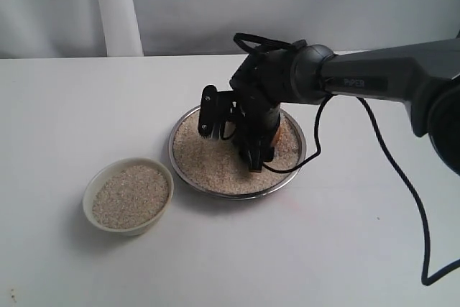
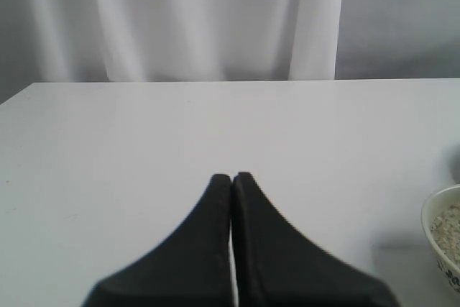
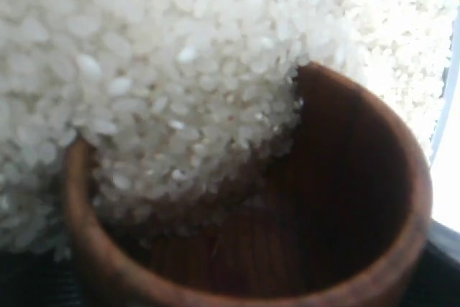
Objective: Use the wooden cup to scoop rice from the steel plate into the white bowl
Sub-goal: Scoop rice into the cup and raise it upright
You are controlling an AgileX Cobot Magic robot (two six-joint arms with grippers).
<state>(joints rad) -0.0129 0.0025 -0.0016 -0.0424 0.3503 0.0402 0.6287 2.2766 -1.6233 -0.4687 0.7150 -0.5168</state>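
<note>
Grip first: our right end effector point(image 1: 231, 147) stands wide around the wooden cup point(image 3: 359, 199), which lies tipped on its side with its mouth pressed into the rice point(image 3: 180, 70). Grains spill over the rim and cover part of the dark inside. We find both low over the middle of the steel plate point(image 1: 237, 195), whose floor is covered with rice. Just beside the plate, on the left arm's side, the white bowl point(image 1: 128, 161) sits on the bench point(image 1: 359, 249), filled with rice nearly to its rim. Our left end effector point(image 2: 231, 177) hangs over the bench, jaws pressed together on nothing, with the bowl at the edge of its view. A black cable point(image 1: 404, 181) trails from the right arm across the bench.
</note>
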